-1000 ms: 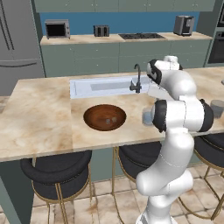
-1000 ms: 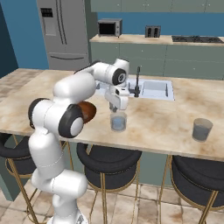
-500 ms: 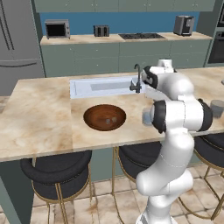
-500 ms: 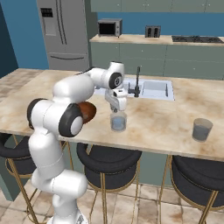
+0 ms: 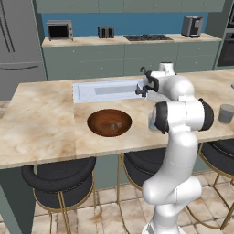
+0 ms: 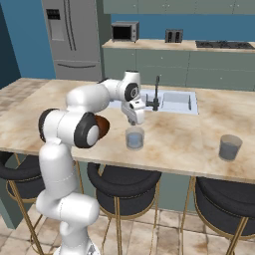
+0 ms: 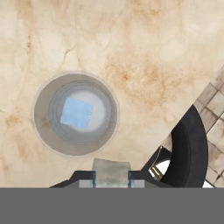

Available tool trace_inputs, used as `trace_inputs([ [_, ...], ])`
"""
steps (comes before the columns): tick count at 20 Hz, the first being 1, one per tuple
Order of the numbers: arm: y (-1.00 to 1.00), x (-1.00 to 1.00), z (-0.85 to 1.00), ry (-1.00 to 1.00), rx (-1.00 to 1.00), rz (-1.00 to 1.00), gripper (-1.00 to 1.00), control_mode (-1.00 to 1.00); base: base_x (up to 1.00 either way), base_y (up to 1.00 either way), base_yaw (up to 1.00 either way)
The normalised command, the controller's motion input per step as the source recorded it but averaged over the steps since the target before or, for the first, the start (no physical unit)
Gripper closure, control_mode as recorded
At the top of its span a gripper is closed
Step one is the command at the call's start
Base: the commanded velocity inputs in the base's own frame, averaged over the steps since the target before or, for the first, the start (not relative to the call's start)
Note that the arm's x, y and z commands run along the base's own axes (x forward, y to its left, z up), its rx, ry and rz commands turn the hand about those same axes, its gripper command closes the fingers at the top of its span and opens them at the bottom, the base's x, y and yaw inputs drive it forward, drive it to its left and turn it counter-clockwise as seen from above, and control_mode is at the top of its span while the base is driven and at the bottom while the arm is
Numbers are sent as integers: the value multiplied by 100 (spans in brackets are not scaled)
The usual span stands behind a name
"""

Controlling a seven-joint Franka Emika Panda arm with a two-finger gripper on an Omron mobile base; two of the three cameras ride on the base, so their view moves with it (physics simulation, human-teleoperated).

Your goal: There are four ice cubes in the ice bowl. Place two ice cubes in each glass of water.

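Hovering above the near glass (image 6: 134,138), the gripper (image 7: 111,180) gripped 1 ice cube (image 7: 111,172) between its fingertips. The glass (image 7: 76,113), already holding 1 cube (image 7: 76,113), lay just left of straight below; the ice bowl (image 5: 109,122) held 2.

Even, bright rendered light is seen throughout; shadows are soft and faint, no glare is noted, and edges are rendered slightly coarse.
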Motion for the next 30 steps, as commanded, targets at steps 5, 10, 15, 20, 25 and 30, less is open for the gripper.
trace_inputs([
  [5,-14,7,-20,0,0,0,100,-100,0,0,0],
  [10,-9,24,-26,0,0,0,100,-100,0,0,0],
  [15,0,36,-15,-3,0,0,100,-100,0,0,0],
  [20,0,29,-13,-1,0,0,100,-100,0,0,0],
  [25,0,12,-32,0,0,0,100,-100,0,0,0],
  [30,0,1,-35,0,0,0,100,-100,0,0,0],
])
